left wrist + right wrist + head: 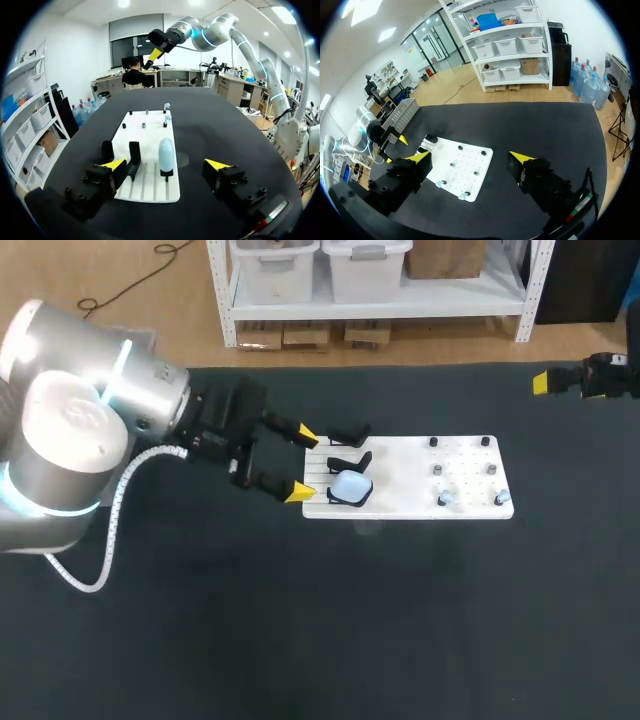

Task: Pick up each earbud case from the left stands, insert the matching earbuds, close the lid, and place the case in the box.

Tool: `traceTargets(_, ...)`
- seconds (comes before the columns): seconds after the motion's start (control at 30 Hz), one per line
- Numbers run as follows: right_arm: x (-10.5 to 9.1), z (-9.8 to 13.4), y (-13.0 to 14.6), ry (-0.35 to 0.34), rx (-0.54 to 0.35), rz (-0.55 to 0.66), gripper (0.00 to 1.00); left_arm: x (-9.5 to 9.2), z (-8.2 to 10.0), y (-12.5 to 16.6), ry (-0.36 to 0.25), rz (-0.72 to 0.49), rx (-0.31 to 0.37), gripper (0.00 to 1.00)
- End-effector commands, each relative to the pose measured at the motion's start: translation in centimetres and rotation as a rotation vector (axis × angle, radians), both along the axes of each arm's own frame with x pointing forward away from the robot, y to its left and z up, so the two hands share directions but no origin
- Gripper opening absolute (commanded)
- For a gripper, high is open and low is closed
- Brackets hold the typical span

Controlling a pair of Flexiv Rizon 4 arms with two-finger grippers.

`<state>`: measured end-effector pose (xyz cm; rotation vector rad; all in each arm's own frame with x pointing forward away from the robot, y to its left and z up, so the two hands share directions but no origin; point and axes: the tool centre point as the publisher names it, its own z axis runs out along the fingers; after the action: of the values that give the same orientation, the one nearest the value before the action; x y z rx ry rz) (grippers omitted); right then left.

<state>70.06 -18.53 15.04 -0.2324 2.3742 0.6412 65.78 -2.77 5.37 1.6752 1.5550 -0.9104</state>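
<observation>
Head view: the left gripper (303, 463), fingers spread wide, sits beside the left end of the white board (405, 468), where a pale earbud case (350, 485) rests on a stand (345, 502) (the nearest one). The right gripper (560, 382), fingers also apart, hangs near the right edge of the desk (300, 620).

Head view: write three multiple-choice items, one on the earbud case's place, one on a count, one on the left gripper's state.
1. The earbud case is: A on a stand on the white board; B in a box; C on bare table.
2. Cases on stands: A one; B two; C three.
3. The left gripper is: A shut on the case; B open; C out of view.
Answers: A, it rests on the stand; A, the other two stands are bare; B, its yellow tips stand apart.
</observation>
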Motion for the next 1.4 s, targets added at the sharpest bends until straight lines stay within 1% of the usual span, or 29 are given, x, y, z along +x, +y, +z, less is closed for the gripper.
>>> traceTargets(0.03, 0.0, 0.0, 0.0, -0.001, 0.0, 0.001, 1.0, 0.1, -1.1, -0.8, -0.009, -0.007, -0.009, 0.95)
traceTargets(0.17, 0.0, 0.0, 0.0, -0.001, 0.0, 0.001, 1.0, 0.6, -2.1, -1.8, -0.001, -0.009, -0.004, 0.91)
traceTargets(0.23, 0.0, 0.0, 0.0, -0.001, 0.0, 0.001, 1.0, 0.9, -2.3, -2.1, 0.002, -0.005, -0.007, 0.89)
traceTargets(0.33, 0.0, 0.0, 0.0, -0.001, 0.0, 0.001, 1.0, 1.3, -2.5, -2.4, 0.004, 0.006, -0.013, 0.89)
traceTargets(0.53, 0.0, 0.0, 0.0, -0.001, 0.0, 0.001, 1.0, 2.1, -3.4, -2.6, 0.007, 0.019, -0.013, 0.82)
traceTargets(0.6, 0.0, 0.0, 0.0, -0.001, 0.0, 0.001, 1.0, 2.2, -3.6, -2.7, 0.008, 0.02, -0.014, 0.75)
traceTargets(0.7, 0.0, 0.0, 0.0, -0.001, 0.0, 0.001, 1.0, 2.4, -3.9, -2.8, 0.01, 0.021, -0.017, 0.71)
traceTargets(0.77, 0.0, 0.0, 0.0, -0.001, 0.0, 0.001, 1.0, 2.5, -3.9, -2.8, 0.014, 0.021, -0.021, 0.6)
traceTargets(0.87, 0.0, 0.0, 0.0, -0.001, 0.0, 0.001, 1.0, 2.5, -3.9, -2.8, 0.02, 0.019, -0.027, 0.64)
traceTargets(1.07, 0.0, 0.0, 0.0, -0.001, 0.0, 0.001, 1.0, 2.1, -4.0, -3.3, 0.03, 0.013, -0.035, 0.65)
traceTargets(1.13, 0.0, 0.0, 0.0, -0.001, 0.0, 0.001, 1.0, 2.0, -4.0, -3.4, 0.037, 0.013, -0.037, 0.68)
traceTargets(1.2, 0.0, 0.0, 0.0, -0.001, 0.0, 0.001, 1.0, 1.8, -4.0, -3.4, 0.042, 0.013, -0.038, 0.73)
traceTargets(1.27, 0.0, 0.0, 0.0, -0.001, 0.0, 0.001, 1.0, 1.6, -4.1, -3.5, 0.052, 0.015, -0.04, 0.73)
traceTargets(1.4, 0.0, 0.0, 0.0, -0.001, 0.0, 0.001, 1.0, 1.3, -4.0, -3.5, 0.065, 0.02, -0.042, 0.7)
